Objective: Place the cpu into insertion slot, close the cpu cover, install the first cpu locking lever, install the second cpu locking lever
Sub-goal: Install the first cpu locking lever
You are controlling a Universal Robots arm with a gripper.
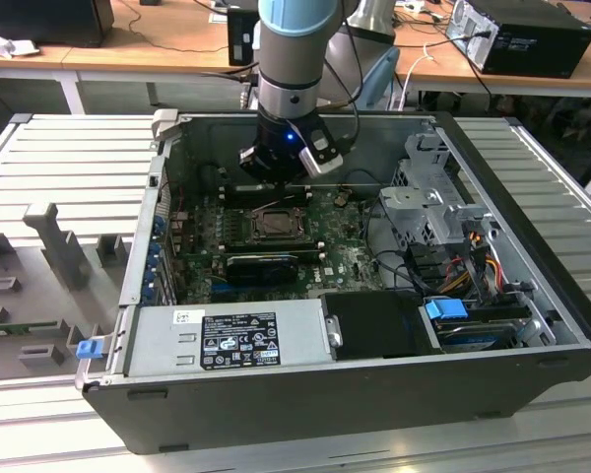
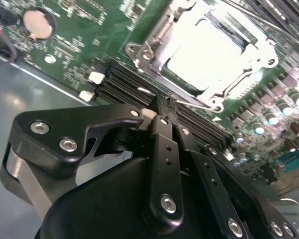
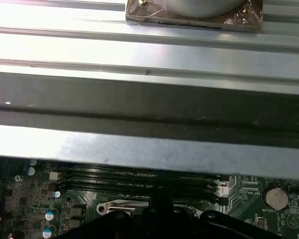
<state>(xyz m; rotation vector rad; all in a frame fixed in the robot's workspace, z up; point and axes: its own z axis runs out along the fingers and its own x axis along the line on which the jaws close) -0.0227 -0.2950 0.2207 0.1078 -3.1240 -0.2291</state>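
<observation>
In the exterior view the insertion slot sits mid-motherboard inside the open computer case. In the second wrist view the cpu shows as a bright pale square inside the slot, and the silvery cpu cover lies flat around it. A thin wire locking lever runs along the slot edge nearest my gripper. My gripper hovers over the black memory slots just beside the slot, its black fingers together with nothing between them. From outside, the gripper hangs just behind the slot.
The green motherboard is ringed by the case walls. A grey power supply stands in front, with a drive cage and cables on the exterior view's right. A coin battery lies near the memory slots.
</observation>
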